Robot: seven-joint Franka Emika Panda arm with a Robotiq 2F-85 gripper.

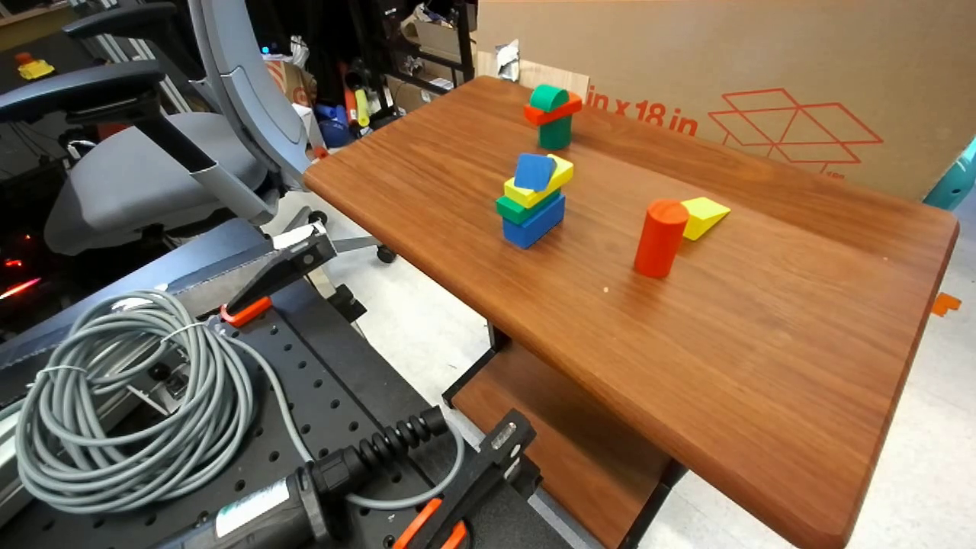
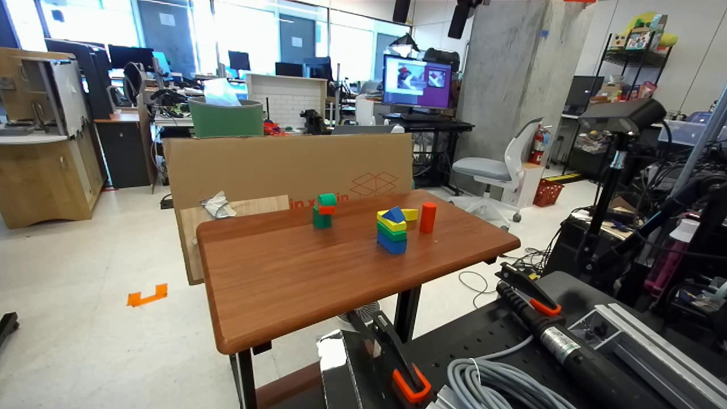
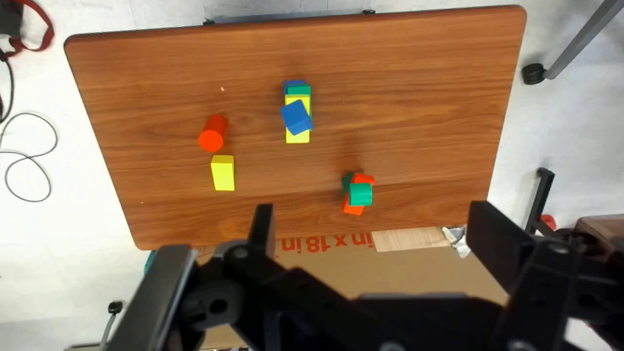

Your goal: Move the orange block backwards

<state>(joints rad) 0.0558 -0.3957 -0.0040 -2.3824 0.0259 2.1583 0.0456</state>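
White glare fills the far windows (image 2: 245, 29) in an exterior view; the wrist view shows the surface (image 3: 419, 122) evenly lit, shadows faint, the hand (image 3: 373, 214) dark and blurred.

Glare from the tall windows (image 2: 244, 28) washes out the back of the room, where the desks (image 2: 119, 142) seem to carry several monitors (image 2: 131, 57). A concrete pillar (image 2: 505, 68) stands near a gray-seated chair (image 2: 483, 167) on the pale floor (image 2: 79, 261), well apart from a wooden cabinet (image 2: 40, 182).
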